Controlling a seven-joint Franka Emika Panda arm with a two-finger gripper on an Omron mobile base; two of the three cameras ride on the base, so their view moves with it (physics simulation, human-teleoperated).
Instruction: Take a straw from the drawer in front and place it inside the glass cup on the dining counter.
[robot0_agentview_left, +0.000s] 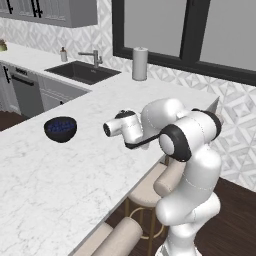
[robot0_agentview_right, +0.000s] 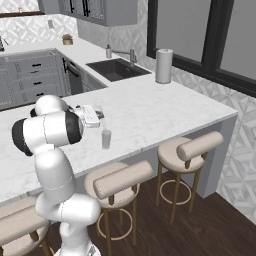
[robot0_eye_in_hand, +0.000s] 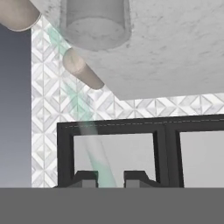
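Observation:
In the hand view, my gripper (robot0_eye_in_hand: 110, 177) is shut on the straw (robot0_eye_in_hand: 94, 148). The straw is a thin, pale greenish stick that slants away from the fingertips (robot0_eye_in_hand: 85, 178) towards the glass cup (robot0_eye_in_hand: 94, 26). That view is rolled over, so the cup stands on the dining counter (robot0_eye_in_hand: 175, 43) at the top. In the right base view the gripper (robot0_agentview_right: 102, 116) hovers just above and behind the clear glass cup (robot0_agentview_right: 106, 139), near the front edge of the white marble dining counter (robot0_agentview_right: 150, 112). The arm hides the cup in the left base view. I cannot tell which of the grey drawer fronts (robot0_agentview_right: 36, 79) at the back left is the drawer.
A dark blue bowl (robot0_agentview_left: 60, 128) sits on the dining counter (robot0_agentview_left: 50, 175) left of the hand. A white paper-towel roll (robot0_agentview_right: 163, 65) and a sink (robot0_agentview_right: 117, 69) stand at the back. Padded stools (robot0_agentview_right: 122, 180) line the counter's front edge.

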